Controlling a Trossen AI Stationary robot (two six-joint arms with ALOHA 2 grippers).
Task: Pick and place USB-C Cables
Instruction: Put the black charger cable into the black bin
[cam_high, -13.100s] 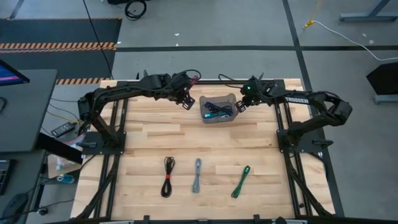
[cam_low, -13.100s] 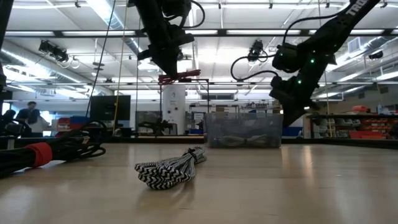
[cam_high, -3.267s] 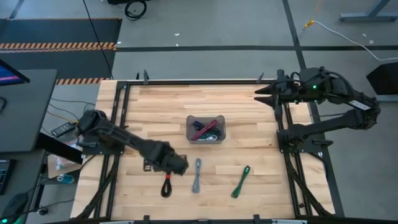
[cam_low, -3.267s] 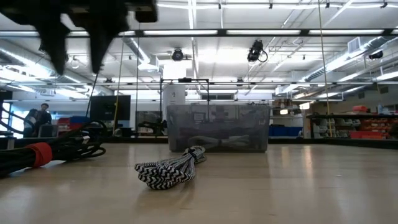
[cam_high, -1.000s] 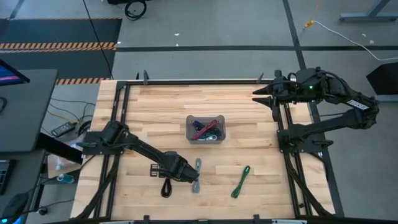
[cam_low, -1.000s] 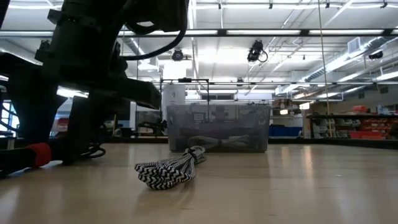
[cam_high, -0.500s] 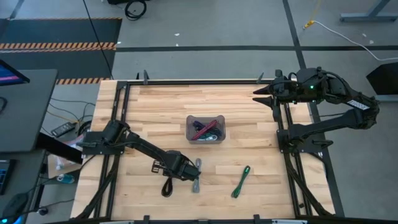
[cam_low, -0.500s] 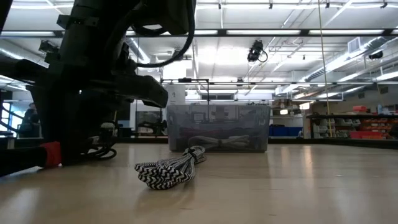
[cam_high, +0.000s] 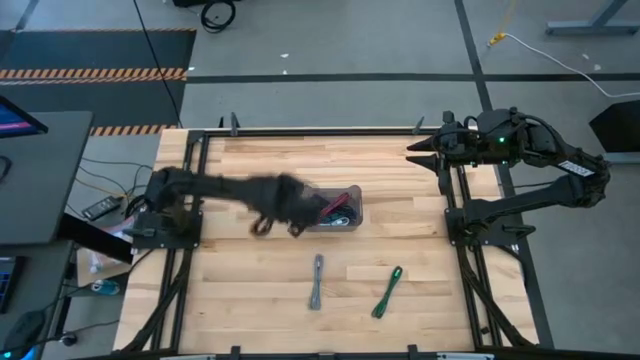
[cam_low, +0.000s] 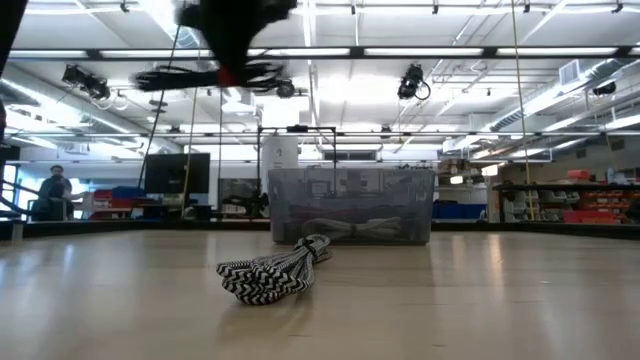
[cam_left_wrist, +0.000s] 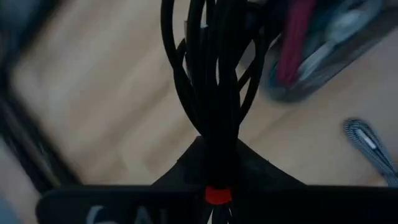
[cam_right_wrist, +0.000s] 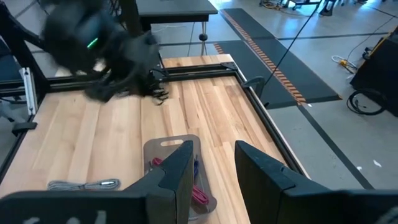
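The left claw (cam_high: 268, 222) grips the black cable (cam_left_wrist: 214, 93) aloft beside the bin (cam_high: 352, 218) — right claw (cam_high: 415, 153) released, far corner.

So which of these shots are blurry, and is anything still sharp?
High view: the left gripper and its arm smear with motion beside the bin; the grey cable and green cable are crisp. Low view: the black cable streaks near the top. Left wrist view: the table is soft. Right wrist view: the right gripper is sharp.
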